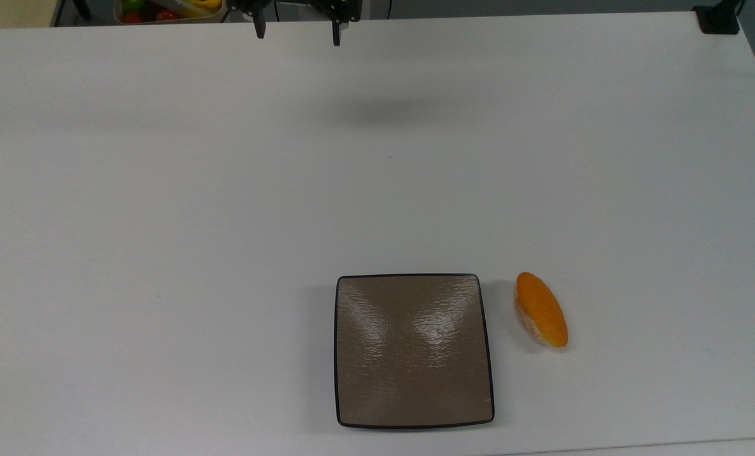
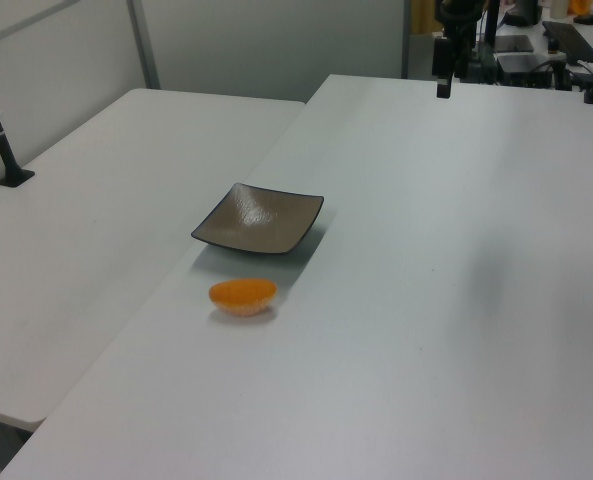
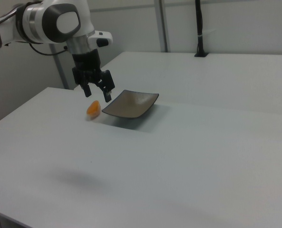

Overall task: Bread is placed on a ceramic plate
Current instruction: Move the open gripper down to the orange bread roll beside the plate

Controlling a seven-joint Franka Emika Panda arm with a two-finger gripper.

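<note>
The bread [image 1: 541, 310], an orange oval loaf with a pale speckled edge, lies on the white table just off the top view's right of the ceramic plate [image 1: 413, 350]. The square brown plate with a black rim has nothing on it. In the left view the bread [image 2: 243, 294] sits in front of the plate [image 2: 259, 217]. My gripper [image 1: 298, 31] hangs high above the far side of the table, open, with nothing between its fingers. In the right view the gripper [image 3: 98, 94] appears in front of the bread [image 3: 93, 109] and the plate [image 3: 131, 104], well above the table.
A bin of colourful fruit [image 1: 168, 9] stands beyond the table's far edge. A black clamp base [image 1: 719, 19] sits at the top view's far right corner. A second white table [image 2: 86, 200] adjoins at the left view's left, with a black post [image 2: 1, 135].
</note>
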